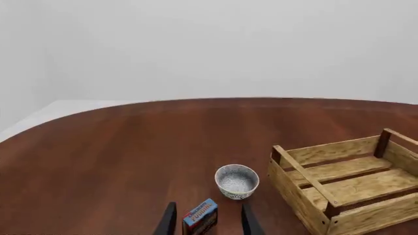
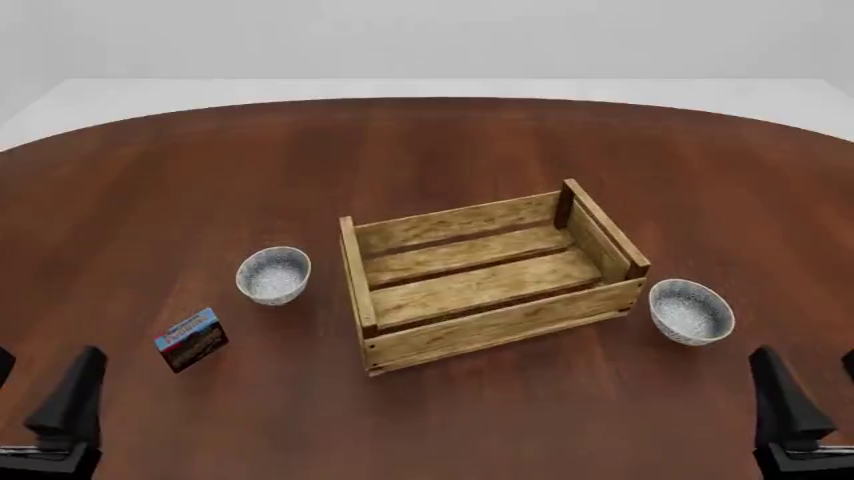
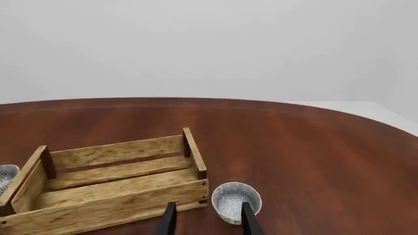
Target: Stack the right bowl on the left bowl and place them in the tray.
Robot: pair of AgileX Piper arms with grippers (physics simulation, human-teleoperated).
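Small pale speckled right bowl (image 2: 690, 311) at 3 o'clock of light-wood slatted tray (image 2: 489, 331); twin left bowl (image 2: 274, 274) at 9. Likely light, rigid, slippery; best pinched across rim. Both grippers parted, empty.

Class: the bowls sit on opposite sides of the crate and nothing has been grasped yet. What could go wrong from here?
1. The right bowl sits close to the tray wall, so a jaw might catch the wood.
2. Carrying it over to the left bowl means clearing the tray's raised corner posts.
3. The small box lies near the left bowl and may get knocked.
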